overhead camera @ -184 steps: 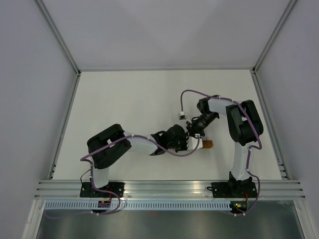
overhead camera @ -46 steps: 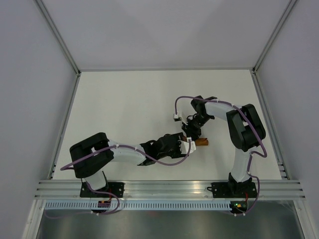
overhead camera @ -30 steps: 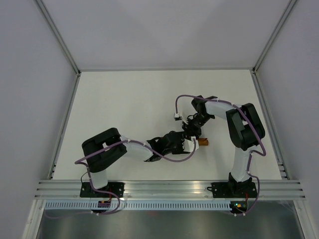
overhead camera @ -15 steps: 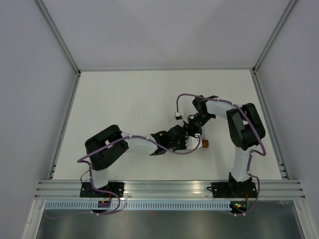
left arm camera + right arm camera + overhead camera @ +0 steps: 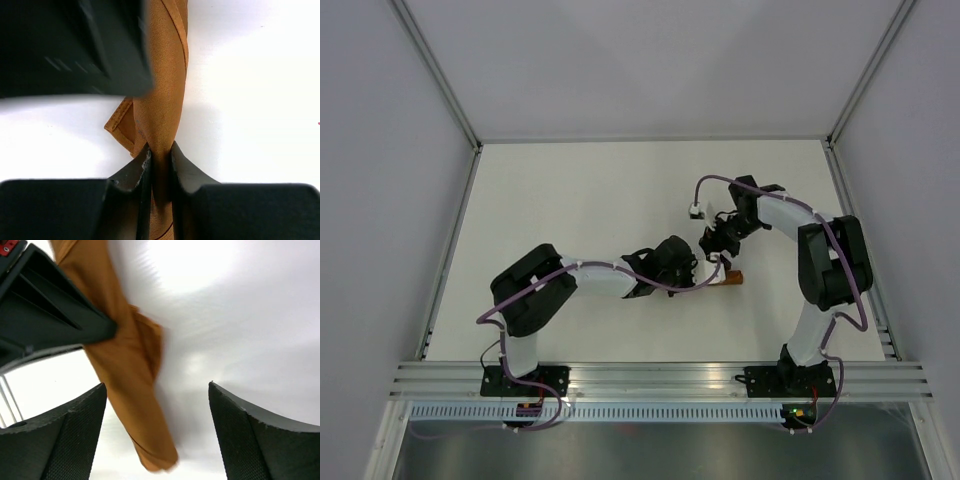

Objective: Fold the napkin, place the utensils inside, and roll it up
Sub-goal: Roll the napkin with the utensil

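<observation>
The rust-orange woven cloth napkin [image 5: 161,90] has a slight sheen, a fine weave and a darker hem line. The smooth flat surface [image 5: 570,200] is plain white. The left tool [image 5: 159,155] and right tool [image 5: 156,385] are matte black, the right one's pads [image 5: 60,445] finely stippled. Thin cables [image 5: 712,181] are purple, the jointed arms [image 5: 600,282] white and black

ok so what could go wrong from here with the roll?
1. The left gripper pinches the napkin roll at one narrow spot, and a hemmed corner sticks out; releasing may let it unroll.
2. The right gripper is open, gripping nothing, close beside the left; they could collide.
3. The knife is hidden; it might slip out.
</observation>
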`<action>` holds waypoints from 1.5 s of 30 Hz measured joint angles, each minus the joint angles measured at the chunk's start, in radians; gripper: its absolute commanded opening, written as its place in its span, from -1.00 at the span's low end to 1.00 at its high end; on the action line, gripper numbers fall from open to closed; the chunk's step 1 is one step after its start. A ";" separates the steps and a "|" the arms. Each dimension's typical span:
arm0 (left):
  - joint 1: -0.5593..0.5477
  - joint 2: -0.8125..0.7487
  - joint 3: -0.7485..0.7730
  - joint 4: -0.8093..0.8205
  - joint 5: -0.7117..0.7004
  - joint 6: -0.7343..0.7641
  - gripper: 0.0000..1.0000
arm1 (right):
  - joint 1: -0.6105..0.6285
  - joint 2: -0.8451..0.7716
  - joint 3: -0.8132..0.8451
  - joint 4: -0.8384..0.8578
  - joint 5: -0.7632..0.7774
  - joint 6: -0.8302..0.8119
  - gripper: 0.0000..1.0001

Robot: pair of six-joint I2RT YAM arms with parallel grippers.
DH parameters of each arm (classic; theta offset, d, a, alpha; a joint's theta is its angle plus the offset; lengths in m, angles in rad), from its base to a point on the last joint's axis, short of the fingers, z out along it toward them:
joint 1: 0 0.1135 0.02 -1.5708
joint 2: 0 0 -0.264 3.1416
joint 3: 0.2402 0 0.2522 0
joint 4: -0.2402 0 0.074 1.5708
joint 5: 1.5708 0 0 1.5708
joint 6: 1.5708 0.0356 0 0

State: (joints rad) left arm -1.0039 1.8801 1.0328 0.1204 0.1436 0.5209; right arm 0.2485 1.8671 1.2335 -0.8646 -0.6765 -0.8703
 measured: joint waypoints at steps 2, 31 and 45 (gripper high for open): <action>0.011 0.005 0.017 -0.024 0.026 -0.014 -0.83 | -0.040 -0.031 0.000 0.021 -0.002 0.010 0.78; 0.174 0.229 0.388 -0.439 0.551 -0.178 -0.85 | -0.100 -0.822 -0.584 0.328 -0.020 -0.015 0.70; 0.191 0.287 0.444 -0.554 0.710 -0.211 -0.83 | 0.157 -0.739 -0.715 0.555 0.188 -0.011 0.63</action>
State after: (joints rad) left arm -0.8127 2.1670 1.4765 -0.4332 0.8536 0.3099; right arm 0.4053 1.1286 0.5186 -0.3092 -0.4881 -0.8818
